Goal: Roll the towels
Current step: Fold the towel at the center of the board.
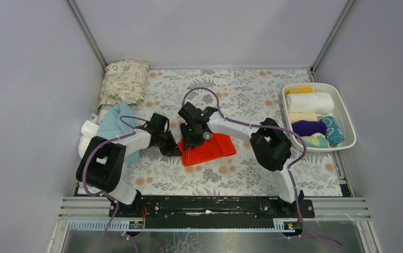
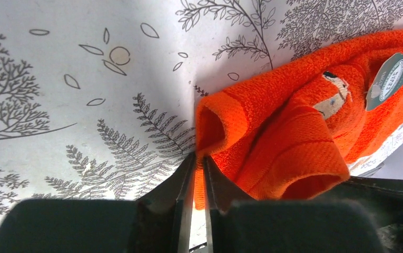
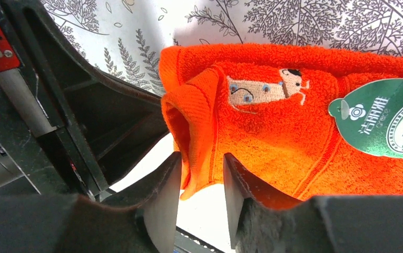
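Note:
An orange-red towel (image 1: pixel 212 150) lies partly folded on the floral mat (image 1: pixel 241 95), with a green round tag (image 3: pixel 389 118) on it. My left gripper (image 1: pixel 174 149) is at its left end, and the left wrist view shows that gripper (image 2: pixel 199 161) shut on the towel's (image 2: pixel 294 132) folded edge. My right gripper (image 1: pixel 193 141) is over the towel's far left corner. Its jaws (image 3: pixel 202 163) stand apart, and a loose corner of the towel (image 3: pixel 294 137) hangs between them without being pinched. A light blue towel (image 1: pixel 112 124) and a white towel (image 1: pixel 88 132) lie in a heap at the left.
A white tray (image 1: pixel 350 122) at the right holds several rolled towels: yellow (image 1: pixel 299 90), white (image 1: pixel 316 103), cream (image 1: pixel 303 116), purple (image 1: pixel 308 127) and teal (image 1: pixel 333 130). A beige leaf-printed cushion (image 1: pixel 125 79) sits in the back left corner. Grey walls enclose the mat.

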`<state>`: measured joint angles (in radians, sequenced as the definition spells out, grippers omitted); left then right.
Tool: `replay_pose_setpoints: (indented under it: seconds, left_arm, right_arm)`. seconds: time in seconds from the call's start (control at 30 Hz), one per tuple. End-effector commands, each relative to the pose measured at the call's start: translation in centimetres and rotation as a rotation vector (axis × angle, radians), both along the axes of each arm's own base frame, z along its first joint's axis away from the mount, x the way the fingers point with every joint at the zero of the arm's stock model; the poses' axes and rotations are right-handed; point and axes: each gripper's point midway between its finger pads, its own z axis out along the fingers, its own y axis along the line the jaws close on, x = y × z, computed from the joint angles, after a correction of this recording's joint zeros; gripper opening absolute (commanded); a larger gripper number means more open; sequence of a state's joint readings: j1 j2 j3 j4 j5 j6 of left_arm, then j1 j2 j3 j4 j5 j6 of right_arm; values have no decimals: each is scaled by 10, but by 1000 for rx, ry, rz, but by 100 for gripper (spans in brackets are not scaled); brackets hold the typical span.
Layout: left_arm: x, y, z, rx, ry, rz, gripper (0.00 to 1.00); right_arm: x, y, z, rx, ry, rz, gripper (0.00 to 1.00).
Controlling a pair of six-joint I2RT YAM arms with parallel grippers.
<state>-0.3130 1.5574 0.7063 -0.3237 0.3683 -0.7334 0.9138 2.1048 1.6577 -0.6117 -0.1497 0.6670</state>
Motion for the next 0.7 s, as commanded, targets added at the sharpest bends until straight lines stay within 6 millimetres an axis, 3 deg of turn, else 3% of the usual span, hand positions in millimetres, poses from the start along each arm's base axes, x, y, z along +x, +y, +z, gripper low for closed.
replay_pose_setpoints:
  seconds: [0.0, 0.23, 0.43, 0.53, 0.67]
  left_arm:
    - [-13, 17, -10, 99, 28, 29, 12]
    - [-14, 37, 9, 193, -21, 92, 24]
    - [-14, 50, 41, 236, -90, 138, 37]
    - [-7, 36, 68, 189, -162, 125, 40]
    - [1, -14, 102, 73, -248, 41, 43]
  right_arm:
    - [1, 3, 47, 67, -88, 21, 43]
    - [2, -34, 88, 94, -219, -1, 52]
    - [7, -80, 91, 249, -230, -73, 52]
    - [7, -102, 82, 339, -211, -111, 52]
    - [16, -119, 82, 440, -223, -139, 52]
